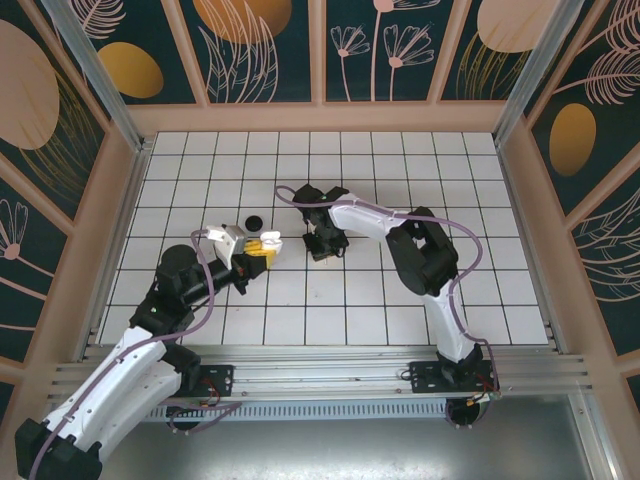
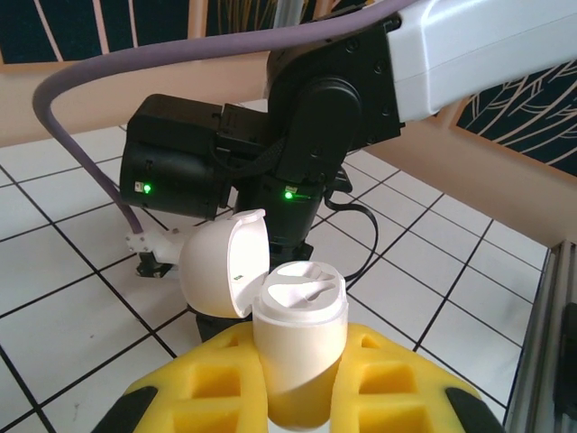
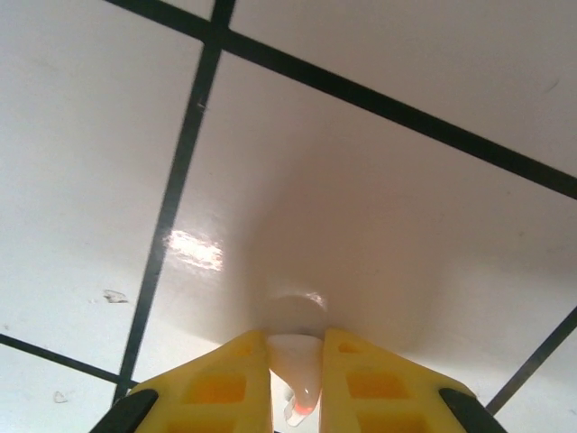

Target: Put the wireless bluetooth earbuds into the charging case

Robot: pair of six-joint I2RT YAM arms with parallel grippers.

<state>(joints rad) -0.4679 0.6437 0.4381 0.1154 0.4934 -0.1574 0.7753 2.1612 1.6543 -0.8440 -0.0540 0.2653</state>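
Note:
A white charging case (image 2: 297, 334) stands upright between the yellow fingers of my left gripper (image 2: 297, 397), which is shut on it. Its lid (image 2: 221, 275) hangs open to the left, and the two moulded sockets on top look empty. From above, my left gripper (image 1: 258, 250) holds the case left of centre. My right gripper (image 3: 296, 361) points straight down at the tiled floor, part open around a small white earbud (image 3: 296, 374) that touches the tile. The top view has my right gripper (image 1: 325, 245) at mid-table, a short way right of the case.
A small round black object (image 1: 253, 222) lies on the tiles just behind the left gripper. The right arm's black wrist (image 2: 270, 153) looms close behind the open case. Wooden walls (image 1: 320, 118) ring the white tiled floor (image 1: 480, 280).

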